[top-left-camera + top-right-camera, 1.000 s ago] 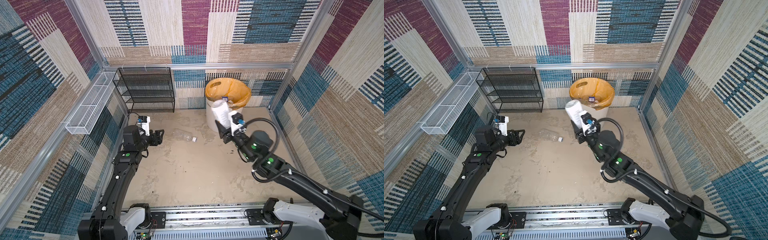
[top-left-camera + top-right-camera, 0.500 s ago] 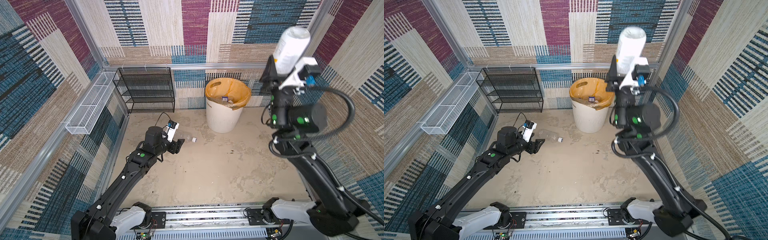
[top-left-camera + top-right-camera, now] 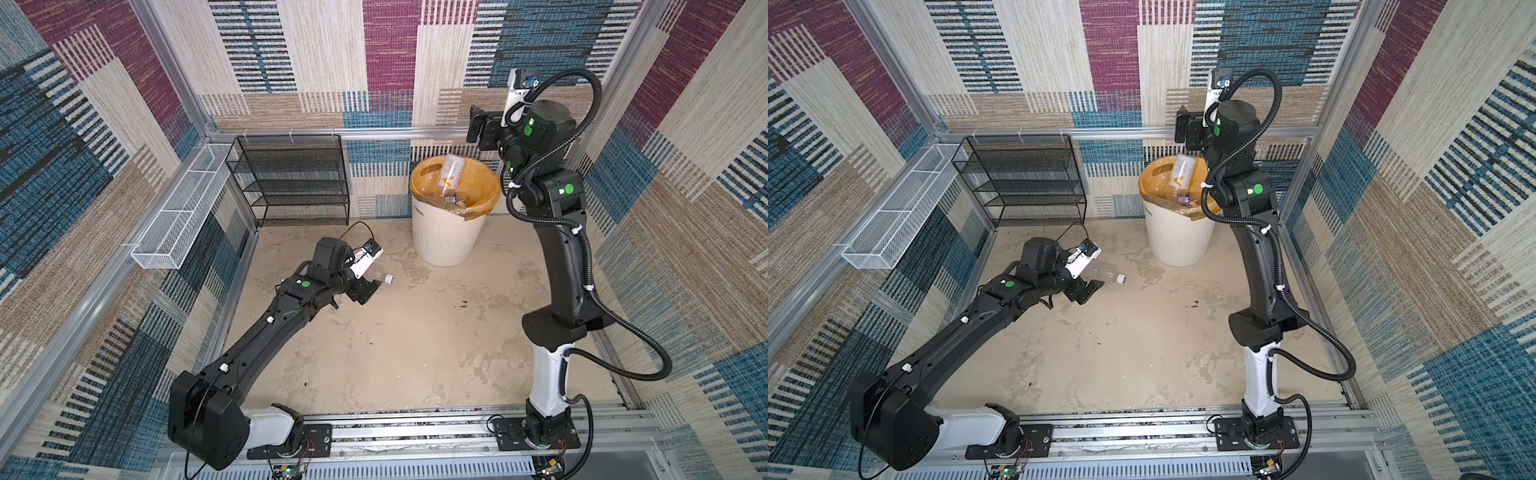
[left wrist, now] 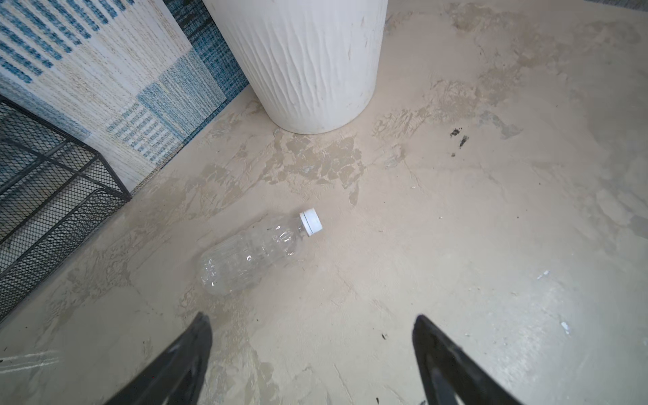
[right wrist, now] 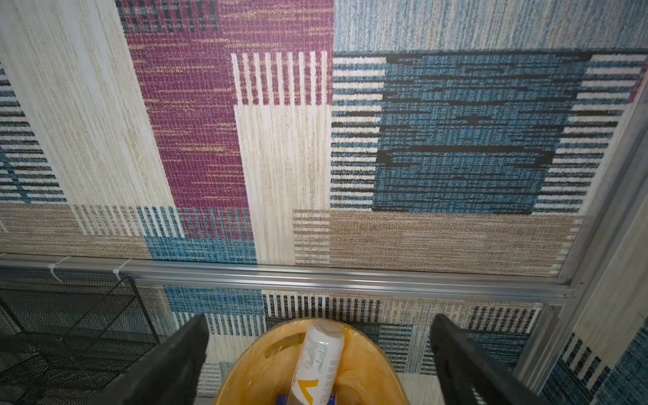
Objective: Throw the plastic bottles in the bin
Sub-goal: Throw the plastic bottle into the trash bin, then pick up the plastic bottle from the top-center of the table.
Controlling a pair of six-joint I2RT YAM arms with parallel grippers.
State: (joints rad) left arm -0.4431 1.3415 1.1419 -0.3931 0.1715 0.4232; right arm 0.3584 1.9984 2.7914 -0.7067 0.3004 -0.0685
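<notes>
Left gripper (image 4: 311,317) spread wide and empty — clear bottle (image 4: 256,252) lies just beyond its fingertips, off-centre; closing there could roll it away. Right gripper (image 5: 319,315) gapes empty, white bottle (image 5: 317,361) below, in the bin (image 3: 444,237).

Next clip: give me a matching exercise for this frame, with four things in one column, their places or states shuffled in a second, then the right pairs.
Things:
1. white bottle
2. clear bottle
3. left gripper
4. right gripper

Places or states:
A. lying on its side on the floor
B. open, raised above the bin
C. tilted in the bin's mouth
D. open, low over the floor, short of the clear bottle

Pairs: 1-C, 2-A, 3-D, 4-B
</notes>
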